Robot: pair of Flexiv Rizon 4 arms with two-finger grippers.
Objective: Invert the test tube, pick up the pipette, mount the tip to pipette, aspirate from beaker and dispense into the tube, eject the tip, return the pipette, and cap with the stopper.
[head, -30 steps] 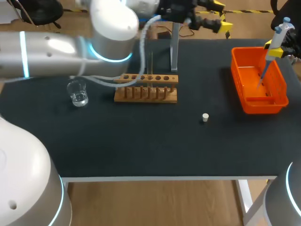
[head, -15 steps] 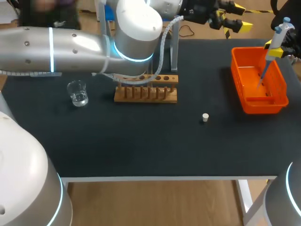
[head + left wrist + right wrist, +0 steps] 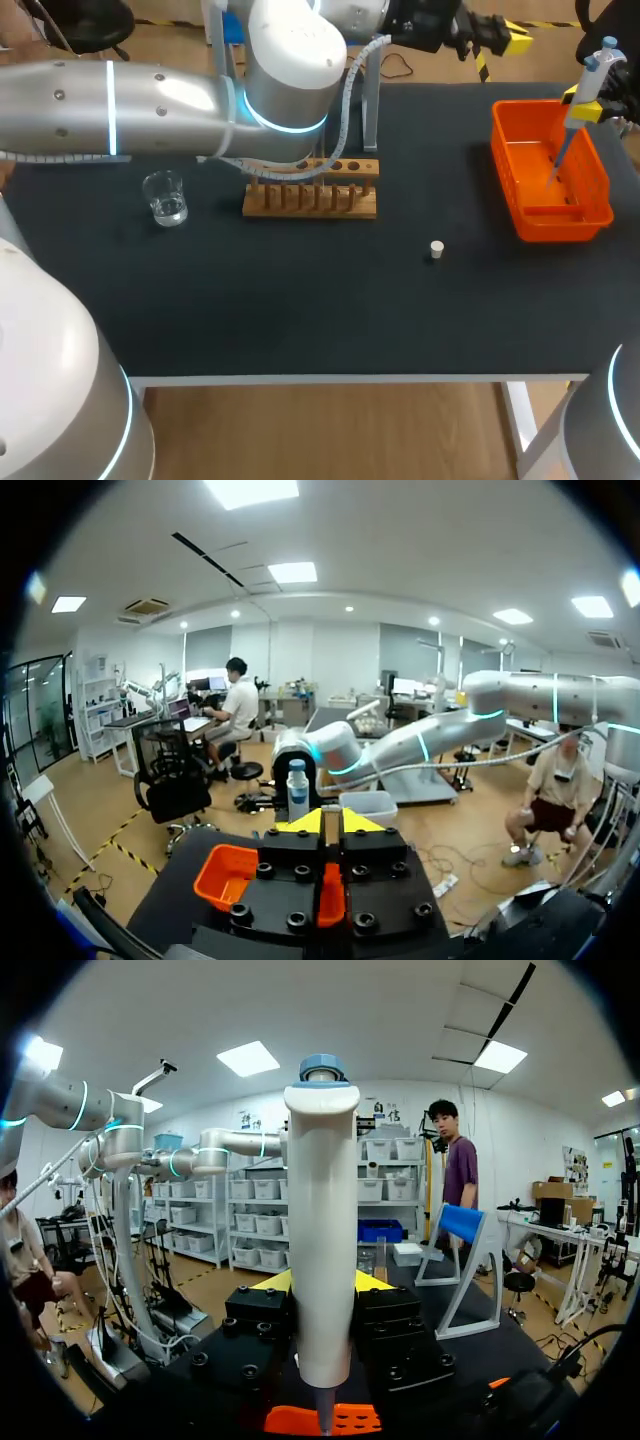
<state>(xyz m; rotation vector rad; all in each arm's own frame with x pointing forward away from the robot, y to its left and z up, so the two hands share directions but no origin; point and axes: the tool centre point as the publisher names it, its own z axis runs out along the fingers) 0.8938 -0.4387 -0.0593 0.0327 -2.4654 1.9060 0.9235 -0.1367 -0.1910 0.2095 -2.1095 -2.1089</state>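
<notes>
My right gripper (image 3: pixel 590 100) is shut on the white pipette (image 3: pixel 597 70) with a blue top, held upright over the orange bin (image 3: pixel 590 215), its thin lower end reaching down into the bin. In the right wrist view the pipette (image 3: pixel 322 1240) stands between the fingers above the bin (image 3: pixel 330 1420). My left gripper (image 3: pixel 500 38) hangs beyond the table's far edge, left of the bin, almost shut and empty; its yellow fingertips (image 3: pixel 305 822) almost meet. The wooden tube rack (image 3: pixel 310 190), the glass beaker (image 3: pixel 165 197) and the small white stopper (image 3: pixel 437 249) rest on the dark table. My left arm hides the rack's rear.
A grey upright stand (image 3: pixel 372 105) rises behind the rack. My left arm (image 3: pixel 150 100) stretches across the far left half of the table, above the rack and beaker. The bin sits close to the right edge of the table (image 3: pixel 300 300).
My left arm has swung to the right, further over the rack, and its gripper has almost closed from wide open. The right arm and pipette have kept still.
</notes>
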